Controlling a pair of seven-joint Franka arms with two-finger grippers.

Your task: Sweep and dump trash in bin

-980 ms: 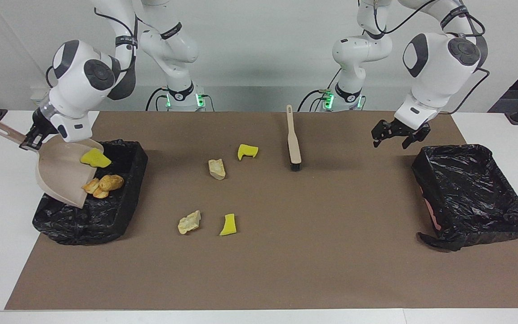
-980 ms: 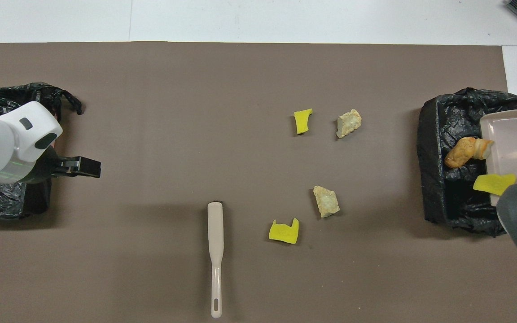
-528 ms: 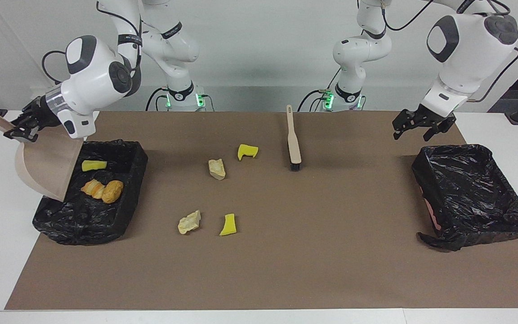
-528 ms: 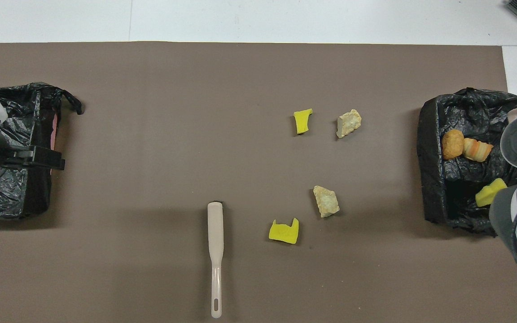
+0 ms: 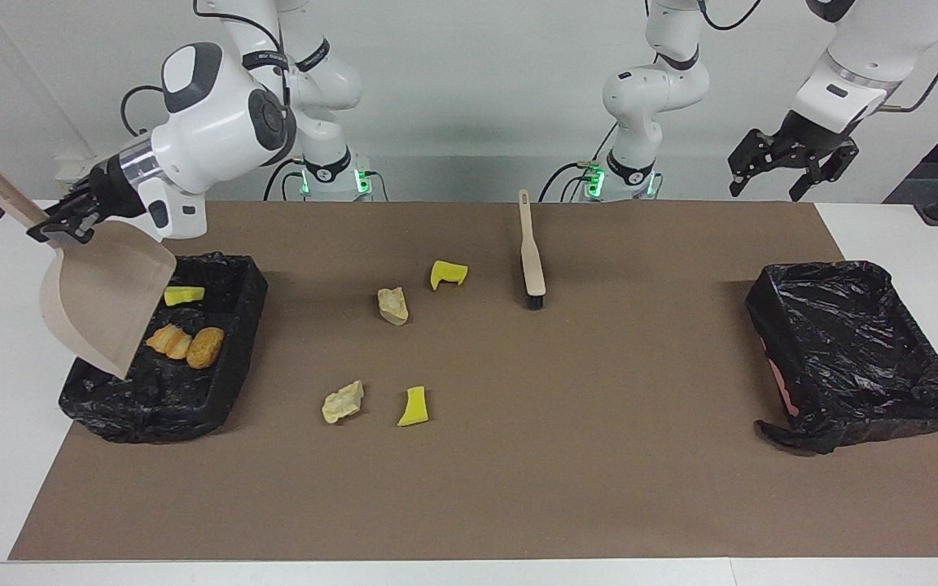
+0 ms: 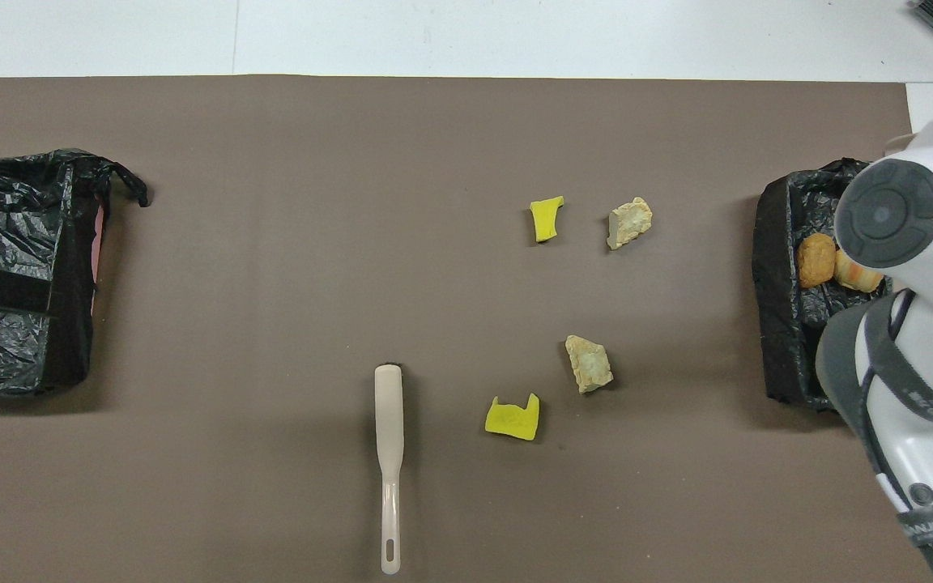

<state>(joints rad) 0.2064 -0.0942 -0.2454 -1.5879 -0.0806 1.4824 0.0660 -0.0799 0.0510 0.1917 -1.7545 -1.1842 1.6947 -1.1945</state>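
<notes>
Facing view: the right gripper [image 5: 62, 228], fingers pinching the dustpan [image 5: 103, 301] handle, tips it over the bin [image 5: 216, 382] holding three scraps.

Overhead view: four scraps [image 6: 588, 364] lie mid-worktop, beside the brush [image 6: 389, 453]; the left gripper [image 5: 791, 159], fingers spread, waits.

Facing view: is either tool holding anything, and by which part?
The right tool holds the dustpan by its handle, over the bin. The left tool holds nothing.

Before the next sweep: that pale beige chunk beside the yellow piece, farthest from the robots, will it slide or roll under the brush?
The pale beige chunk looks lumpy and angular, so it should probably slide or tumble rather than roll far. Its crumbly look suggests bits might flake off. It is small, so likely light; the brush may flick it.
</notes>
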